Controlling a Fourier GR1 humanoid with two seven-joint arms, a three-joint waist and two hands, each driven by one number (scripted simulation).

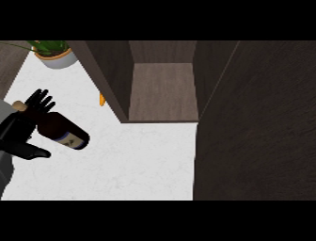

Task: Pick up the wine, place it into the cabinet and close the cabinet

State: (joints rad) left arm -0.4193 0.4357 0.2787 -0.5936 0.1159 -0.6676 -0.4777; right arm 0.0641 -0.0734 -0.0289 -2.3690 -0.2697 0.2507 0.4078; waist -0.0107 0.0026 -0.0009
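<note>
A dark wine bottle stands upright on the white counter at the left, its cork toward the upper left and its label toward the lower right. My left hand is at the bottle's neck end. Its fingers are spread straight behind the neck and its thumb sticks out below, so the bottle sits between them without being clasped. The dark wood cabinet stands open at the top centre with a bare shelf inside. Its door is swung wide and fills the right side. My right hand does not show.
A potted green plant stands at the back left of the counter. A small orange item peeks out beside the cabinet's left wall. White counter stretches between the bottle and the cabinet opening.
</note>
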